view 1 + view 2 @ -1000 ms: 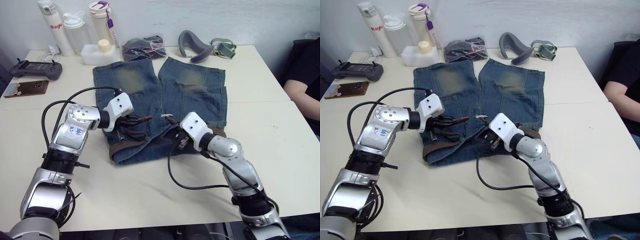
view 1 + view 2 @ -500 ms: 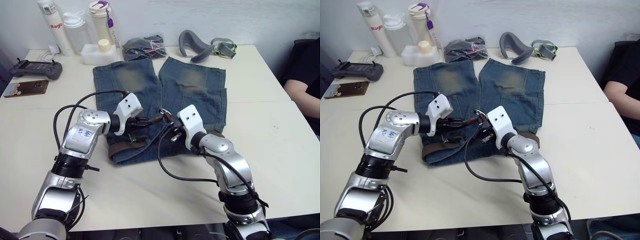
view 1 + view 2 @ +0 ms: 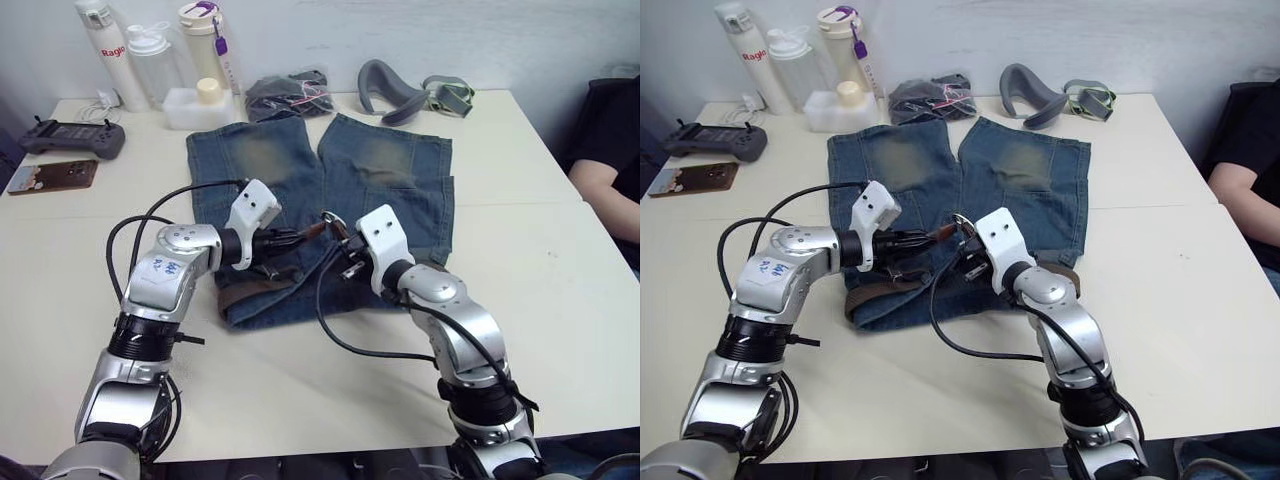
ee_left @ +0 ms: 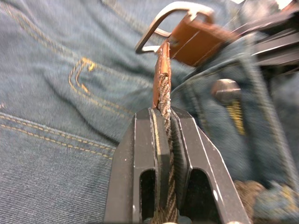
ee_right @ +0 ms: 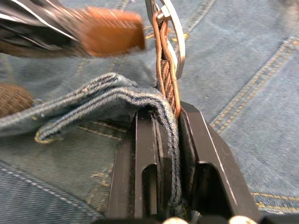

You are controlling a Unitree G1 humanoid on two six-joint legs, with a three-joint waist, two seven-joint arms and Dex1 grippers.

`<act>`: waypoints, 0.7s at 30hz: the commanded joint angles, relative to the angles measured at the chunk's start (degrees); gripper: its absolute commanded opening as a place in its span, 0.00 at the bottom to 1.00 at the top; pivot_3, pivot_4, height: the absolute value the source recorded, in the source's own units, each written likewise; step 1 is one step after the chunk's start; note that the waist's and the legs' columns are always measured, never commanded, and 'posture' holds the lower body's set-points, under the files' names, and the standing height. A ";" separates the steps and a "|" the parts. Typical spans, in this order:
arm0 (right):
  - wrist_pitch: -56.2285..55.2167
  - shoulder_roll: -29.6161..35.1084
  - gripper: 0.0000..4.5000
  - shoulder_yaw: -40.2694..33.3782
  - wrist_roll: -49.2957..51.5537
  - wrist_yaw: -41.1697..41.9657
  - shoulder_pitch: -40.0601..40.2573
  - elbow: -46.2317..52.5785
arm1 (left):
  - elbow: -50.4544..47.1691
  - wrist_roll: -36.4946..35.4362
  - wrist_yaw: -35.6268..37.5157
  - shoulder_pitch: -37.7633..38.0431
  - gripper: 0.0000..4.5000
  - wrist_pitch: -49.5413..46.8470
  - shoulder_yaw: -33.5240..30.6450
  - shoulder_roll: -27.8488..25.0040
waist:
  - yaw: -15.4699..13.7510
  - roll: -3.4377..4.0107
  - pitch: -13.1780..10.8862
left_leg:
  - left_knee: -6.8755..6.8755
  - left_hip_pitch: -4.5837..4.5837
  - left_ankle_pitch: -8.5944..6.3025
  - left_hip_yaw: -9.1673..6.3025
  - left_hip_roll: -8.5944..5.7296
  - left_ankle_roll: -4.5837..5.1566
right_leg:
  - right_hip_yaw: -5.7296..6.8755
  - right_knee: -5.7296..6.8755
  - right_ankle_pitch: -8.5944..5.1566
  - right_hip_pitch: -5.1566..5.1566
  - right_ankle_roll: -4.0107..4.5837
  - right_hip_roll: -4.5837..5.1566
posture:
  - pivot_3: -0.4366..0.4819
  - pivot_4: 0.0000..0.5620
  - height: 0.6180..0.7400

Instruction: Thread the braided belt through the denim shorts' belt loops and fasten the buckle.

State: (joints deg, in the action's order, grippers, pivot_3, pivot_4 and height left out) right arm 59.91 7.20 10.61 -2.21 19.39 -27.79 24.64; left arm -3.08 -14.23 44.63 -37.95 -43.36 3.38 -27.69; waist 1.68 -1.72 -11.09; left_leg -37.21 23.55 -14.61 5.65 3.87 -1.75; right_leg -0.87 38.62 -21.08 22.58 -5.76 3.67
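One pair of denim shorts [image 3: 330,190] lies flat on the worktop [image 3: 540,250]. One braided belt [image 4: 162,93] lies at the waistband: left claw [image 4: 163,116] pinches its tan tip, right claw [image 5: 166,114] pinches its buckle [image 5: 170,28] end with a denim fold. Four bottles [image 3: 150,55] stand behind the shorts.

R gripper [image 5: 168,122] fingers pinched tight on a fold of the shorts [image 5: 84,100] w/ the belt [image 5: 169,81] squeezed in beside it. Braided strap runs up out of the jaws to a tan leather end looped round the silver buckle [image 5: 174,35]. Other tan belt tip [image 5: 111,35], blurred, sits just beside the buckle, held by dark fingers, prob the L gripper [image 5: 35,25]. Denim w/ yellow stitching all round.
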 commanded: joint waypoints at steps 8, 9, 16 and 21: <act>-0.85 0.37 0.00 -0.52 1.52 -1.45 -0.37 1.65 | -2.60 -2.55 -2.80 -0.66 0.00 -0.23 -0.41 2.63 | -0.03 0.00 0.00 | 0.01 0.00 0.00 0.00 -0.01 0.01 | 0.00 -0.03 0.00 -0.01 0.00 -0.01 | 0.48 0.27 1.00; -0.90 0.41 0.00 -0.43 1.63 -1.37 -0.46 1.83 | -2.32 -2.08 -2.86 -0.62 0.00 0.26 0.15 2.53 | -0.02 0.00 0.00 | 0.02 0.00 0.00 0.00 -0.01 0.01 | 0.00 -0.03 0.00 -0.01 0.00 -0.01 | 0.48 0.27 1.00; -0.71 0.99 0.00 0.26 2.40 -1.14 -0.78 3.76 | 0.36 -0.68 -2.96 -0.67 0.00 2.34 1.45 2.21 | -0.02 0.00 0.00 | 0.02 0.00 0.00 0.00 -0.01 0.01 | 0.00 -0.05 0.00 -0.01 0.00 0.00 | 0.48 0.27 1.00; -0.62 1.90 0.00 0.24 2.35 -1.49 -0.58 5.57 | 1.62 0.12 -2.10 -0.03 0.00 3.92 1.86 0.15 | -0.01 0.00 0.00 | 0.04 0.00 0.00 0.00 -0.01 0.01 | 0.00 -0.07 0.00 0.00 0.00 -0.01 | 0.48 0.27 1.00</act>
State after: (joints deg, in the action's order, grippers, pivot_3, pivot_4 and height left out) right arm 60.23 8.73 11.09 -0.01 18.91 -27.79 25.06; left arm -1.45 -14.84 42.09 -37.98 -40.20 4.65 -26.67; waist 1.67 -1.72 -11.08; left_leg -37.16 23.55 -14.62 5.65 3.86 -1.74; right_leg -0.87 38.55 -21.08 22.57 -5.76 3.66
